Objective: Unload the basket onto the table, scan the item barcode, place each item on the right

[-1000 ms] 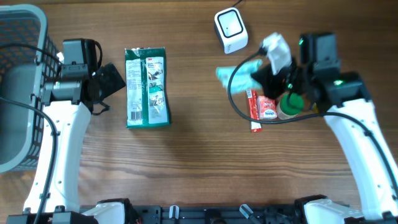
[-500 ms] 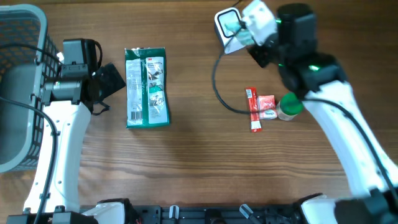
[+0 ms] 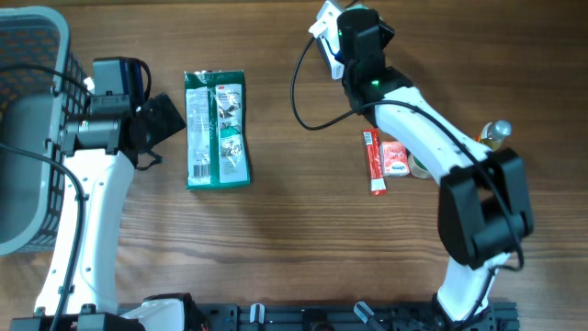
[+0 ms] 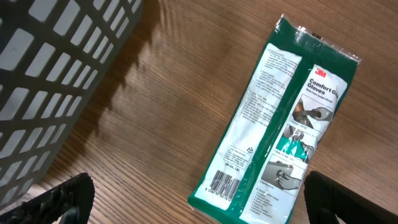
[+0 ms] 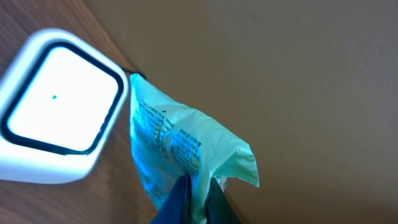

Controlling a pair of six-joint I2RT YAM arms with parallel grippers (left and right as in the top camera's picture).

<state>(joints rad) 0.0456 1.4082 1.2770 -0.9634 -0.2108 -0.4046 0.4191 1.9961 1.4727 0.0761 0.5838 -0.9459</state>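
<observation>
Two claws show, in opposite states. The right claw point(image 5: 194, 194) is pinched tight on the lower edge of a pale green pouch point(image 5: 180, 146). The pouch stands up out of the grip, its printed side toward the wrist camera. It is just beside the white scanner point(image 5: 59, 106), on the right of it in the wrist view; whether the two touch I cannot tell. The scanner's dark-rimmed window faces that camera.

From overhead, the right arm point(image 3: 413, 129) reaches to the far edge of the table point(image 3: 276, 239), and its wrist covers the claw there. A black cable point(image 3: 299, 92) loops off the wrist over the wood. Near the arm's middle lies a red stick packet point(image 3: 371, 161), with a red and white packet point(image 3: 395, 158) just beside it.

The left claw point(image 4: 199, 199) has its jaws spread wide and holds nothing. Under and ahead of it a green gloves packet point(image 4: 280, 124) lies flat on the table, print up, its barcode point(image 4: 225, 182) at the near end. A grey basket point(image 4: 56, 74) stands at the table's left side, apart from the gloves packet.
</observation>
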